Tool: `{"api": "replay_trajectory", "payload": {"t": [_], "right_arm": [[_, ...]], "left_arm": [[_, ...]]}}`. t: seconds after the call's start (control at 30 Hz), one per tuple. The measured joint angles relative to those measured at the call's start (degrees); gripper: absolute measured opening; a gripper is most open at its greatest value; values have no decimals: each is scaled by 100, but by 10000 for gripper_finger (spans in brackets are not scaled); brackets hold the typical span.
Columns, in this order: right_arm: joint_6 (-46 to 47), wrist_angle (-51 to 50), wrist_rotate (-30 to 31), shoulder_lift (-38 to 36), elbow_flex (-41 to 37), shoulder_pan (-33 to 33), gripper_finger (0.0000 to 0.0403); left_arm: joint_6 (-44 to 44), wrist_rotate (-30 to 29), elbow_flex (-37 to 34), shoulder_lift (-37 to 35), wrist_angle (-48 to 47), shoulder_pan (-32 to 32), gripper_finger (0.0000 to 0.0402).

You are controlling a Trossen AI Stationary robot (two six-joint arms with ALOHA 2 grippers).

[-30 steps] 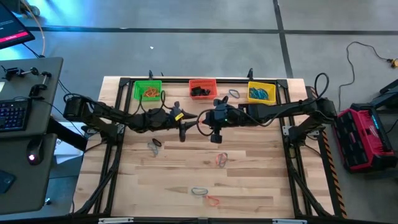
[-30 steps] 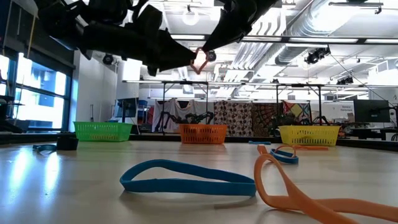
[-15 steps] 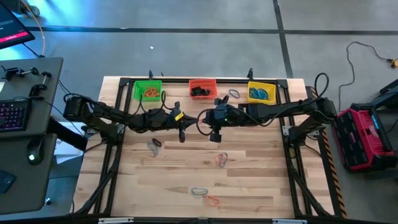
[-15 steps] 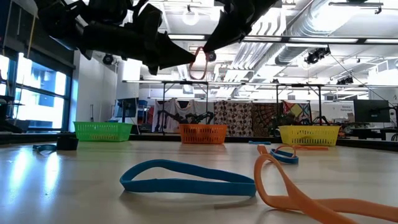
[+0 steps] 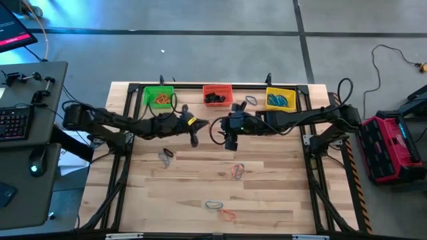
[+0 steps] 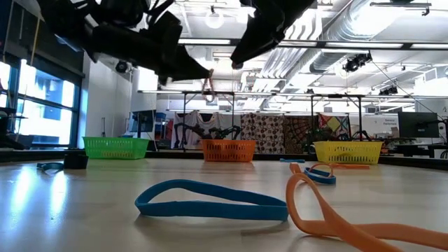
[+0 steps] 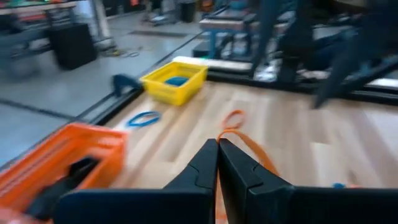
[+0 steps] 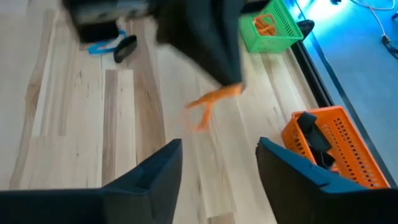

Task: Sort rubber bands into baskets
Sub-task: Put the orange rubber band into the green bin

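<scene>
Rubber band, thin orange loop [image 6: 207, 87], hangs pinched in the closed fingers of the left gripper [image 5: 194, 138], high over the middle of the table. Right gripper [image 5: 229, 141] sits just beside it at 3 o'clock, fingers spread wide and empty (looks like a hand-over just finished).

Step in hand, as I judge it: carry the loop to a basket. Green mesh plastic basket [image 5: 158, 97] at 11 o'clock from the left gripper already holds orange bands, so that seems the target. Do it well: keep the pinch firm, travel high enough to clear the rim, open only once the dangling loop is over the basket's middle. A floppy band can snag a fingertip, so a small pause after opening may help.

Surface: pale wooden slat table [image 5: 267, 193]. Red-orange mesh basket [image 5: 217, 95] at 12, yellow mesh basket [image 5: 280, 98] at 1 to 2. Loose bands lie at 6 o'clock.

Room: grey floor, open workshop behind.
</scene>
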Motion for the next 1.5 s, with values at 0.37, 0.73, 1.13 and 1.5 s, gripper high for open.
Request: {"api": "replay_trajectory", "payload": {"t": [0.37, 0.73, 1.13, 1.5], "right_arm": [[0, -407, 516, 0, 0, -45, 201], [-47, -421, 525, -2, 0, -125, 201], [-92, -458, 535, -2, 0, -127, 201], [-48, -461, 523, -2, 0, -127, 201]], "left_arm": [[-620, -783, 332, -1462, -4049, 1378, 0], [-508, -948, 854, -1322, -5921, 3497, 0], [14, -1022, 911, -290, -5990, 4656, 0], [159, -972, 922, 229, -5735, 4564, 53]]}}
